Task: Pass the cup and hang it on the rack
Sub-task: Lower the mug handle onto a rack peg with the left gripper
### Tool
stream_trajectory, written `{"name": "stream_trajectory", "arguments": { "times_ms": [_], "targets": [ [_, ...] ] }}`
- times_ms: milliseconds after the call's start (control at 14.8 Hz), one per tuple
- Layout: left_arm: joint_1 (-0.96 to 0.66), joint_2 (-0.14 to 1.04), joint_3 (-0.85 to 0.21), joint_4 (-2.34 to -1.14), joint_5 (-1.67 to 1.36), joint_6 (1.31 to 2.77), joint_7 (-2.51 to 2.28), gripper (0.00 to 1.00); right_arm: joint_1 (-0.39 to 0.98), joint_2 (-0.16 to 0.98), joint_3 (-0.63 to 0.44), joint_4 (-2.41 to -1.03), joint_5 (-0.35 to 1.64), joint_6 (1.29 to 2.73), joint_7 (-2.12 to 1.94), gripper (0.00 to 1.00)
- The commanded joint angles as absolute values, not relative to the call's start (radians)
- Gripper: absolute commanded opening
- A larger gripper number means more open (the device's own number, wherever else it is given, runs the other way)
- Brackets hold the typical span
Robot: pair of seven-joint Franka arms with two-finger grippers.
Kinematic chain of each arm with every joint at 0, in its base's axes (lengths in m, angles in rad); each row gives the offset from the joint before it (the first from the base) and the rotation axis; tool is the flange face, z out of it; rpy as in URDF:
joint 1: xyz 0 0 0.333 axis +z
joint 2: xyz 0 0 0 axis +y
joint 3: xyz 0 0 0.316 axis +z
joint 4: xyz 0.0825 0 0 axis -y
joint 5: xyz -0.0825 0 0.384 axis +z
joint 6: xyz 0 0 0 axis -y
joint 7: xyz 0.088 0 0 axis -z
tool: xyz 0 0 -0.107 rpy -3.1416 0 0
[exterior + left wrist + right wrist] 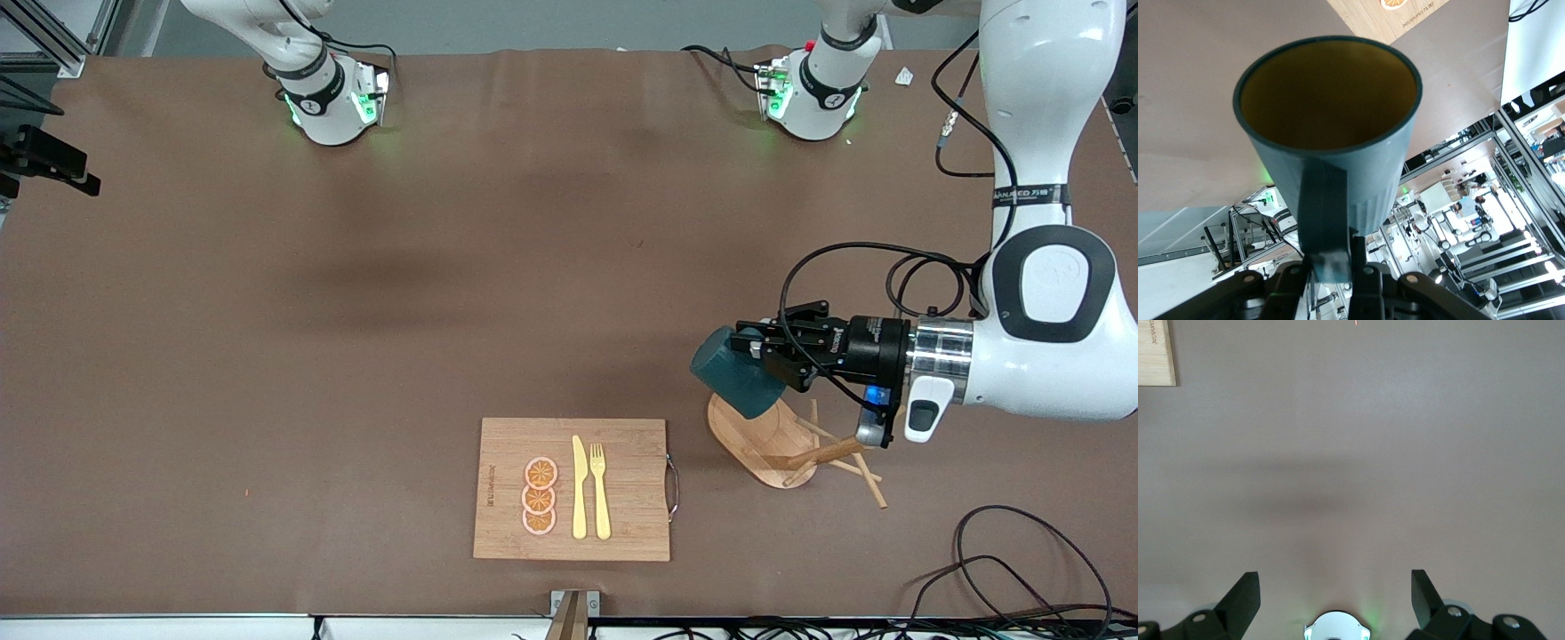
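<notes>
With the left gripper [772, 354] clamped on the handle of the cup [737, 372], held on its side above the rack [775, 442], the handle should be eased over a peg squarely, while the right gripper [1335, 590] waits open over the bare table [356, 311].

left gripper [766, 354]: level, jaws clamped, holding | right gripper [1335, 595]: jaws spread, waiting

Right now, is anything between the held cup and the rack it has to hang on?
Nothing visible. The left gripper is shut on the cup by its handle, right over the rack. The cutting board lies beside the rack. The right gripper waits open, away from both.
</notes>
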State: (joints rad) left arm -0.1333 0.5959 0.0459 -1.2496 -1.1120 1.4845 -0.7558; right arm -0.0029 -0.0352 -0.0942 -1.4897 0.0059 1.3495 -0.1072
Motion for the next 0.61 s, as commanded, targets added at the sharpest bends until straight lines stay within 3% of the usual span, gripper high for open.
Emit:
{"name": "stream_trajectory", "arguments": {
  "times_ms": [0,542],
  "targets": [
    [-0.103,0.591,0.043,-1.293,-1.140,1.457,-0.675,0.01,0.000,-0.067,-0.092,-1.520,0.012,1.350,-0.118,1.00],
    [-0.018,0.646,0.043,-1.290,-1.140,1.399,-0.548,0.01,-0.002,-0.069,-0.092,-1.520,0.011,1.350,-0.121,1.00]
  ]
}}
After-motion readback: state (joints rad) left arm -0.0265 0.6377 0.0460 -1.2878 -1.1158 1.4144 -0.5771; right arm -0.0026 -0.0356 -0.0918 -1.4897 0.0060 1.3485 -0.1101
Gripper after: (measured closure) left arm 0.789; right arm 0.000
